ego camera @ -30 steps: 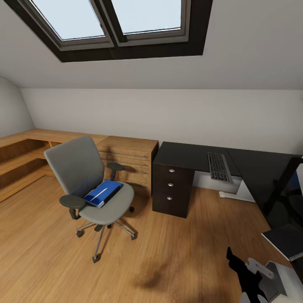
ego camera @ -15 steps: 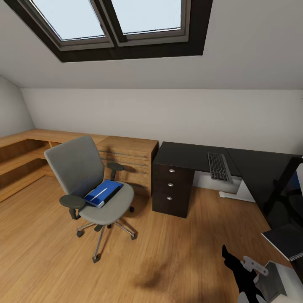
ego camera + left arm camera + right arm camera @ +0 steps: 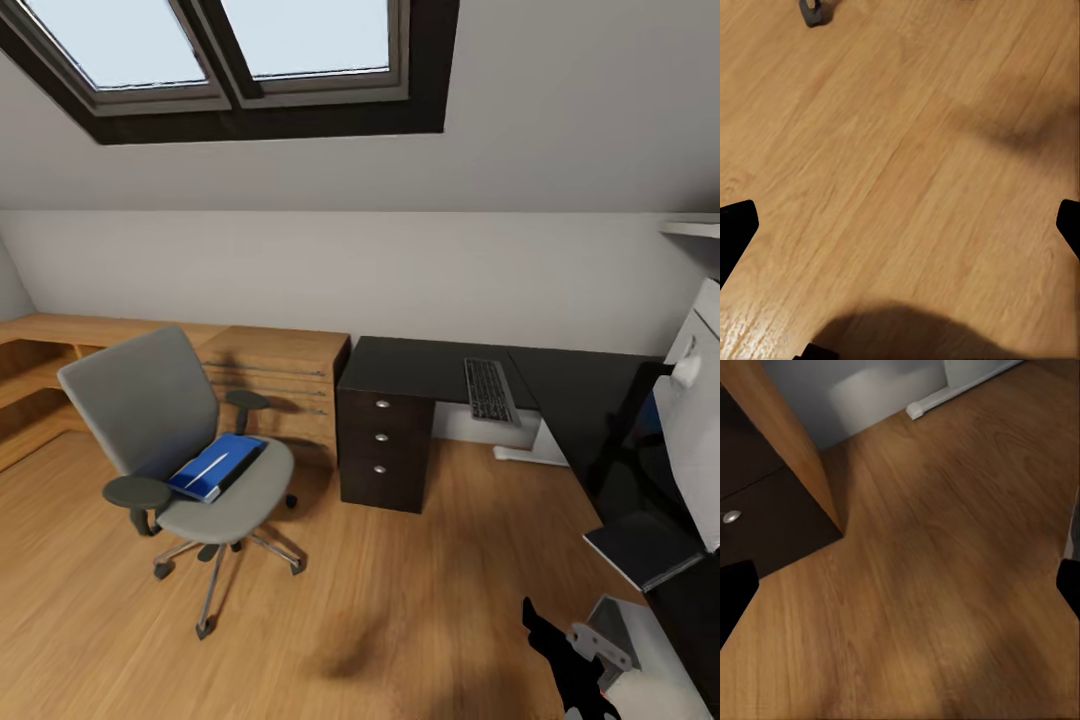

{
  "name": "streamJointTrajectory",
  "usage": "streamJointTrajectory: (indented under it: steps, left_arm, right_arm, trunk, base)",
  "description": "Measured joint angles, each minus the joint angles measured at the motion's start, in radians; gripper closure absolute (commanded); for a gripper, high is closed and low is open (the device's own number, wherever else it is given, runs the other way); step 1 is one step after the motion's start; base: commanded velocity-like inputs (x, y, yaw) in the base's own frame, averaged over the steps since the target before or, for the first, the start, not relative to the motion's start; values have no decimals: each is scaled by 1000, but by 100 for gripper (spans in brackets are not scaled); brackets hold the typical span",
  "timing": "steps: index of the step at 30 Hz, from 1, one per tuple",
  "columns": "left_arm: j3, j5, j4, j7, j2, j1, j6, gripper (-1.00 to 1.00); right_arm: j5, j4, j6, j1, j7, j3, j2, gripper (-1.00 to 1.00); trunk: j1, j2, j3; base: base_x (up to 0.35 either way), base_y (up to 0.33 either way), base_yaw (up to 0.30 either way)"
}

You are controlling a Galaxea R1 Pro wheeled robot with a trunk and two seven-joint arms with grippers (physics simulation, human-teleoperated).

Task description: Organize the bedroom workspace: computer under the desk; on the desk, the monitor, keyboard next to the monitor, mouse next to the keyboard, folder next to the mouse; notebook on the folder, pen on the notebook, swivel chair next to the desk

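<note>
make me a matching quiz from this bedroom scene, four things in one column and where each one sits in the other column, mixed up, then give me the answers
Things:
1. folder
2. keyboard
3. swivel chair
4. silver-knobbed drawers

Places:
A. on the glossy black top of the desk
B. standing on the wooden floor, apart from the desk
C. lying on the grey chair seat
D. under the desk's end, beside the light-wood cabinet

Pairs: 1-C, 2-A, 3-B, 4-D

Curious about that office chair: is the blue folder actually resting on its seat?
Touching. In the head view the folder lies flat on the swivel chair seat, no gap beneath.
</note>
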Motion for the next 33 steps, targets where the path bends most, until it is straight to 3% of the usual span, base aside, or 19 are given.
streamJointTrajectory:
  steps: [18, 33]
  left_arm:
    - [0, 0, 0, -2, 0, 1, 0, -100]
    - [0, 1, 0, 1, 0, 0, 0, -100]
  right_arm:
    - [0, 1, 1, 0, 0, -1, 0, -100]
    - [4, 5, 0, 0, 0, 0, 0, -100]
  trunk:
    - [0, 0, 0]
    - [0, 0, 0]
  base:
    - [0, 0, -67]
    - [181, 19, -93]
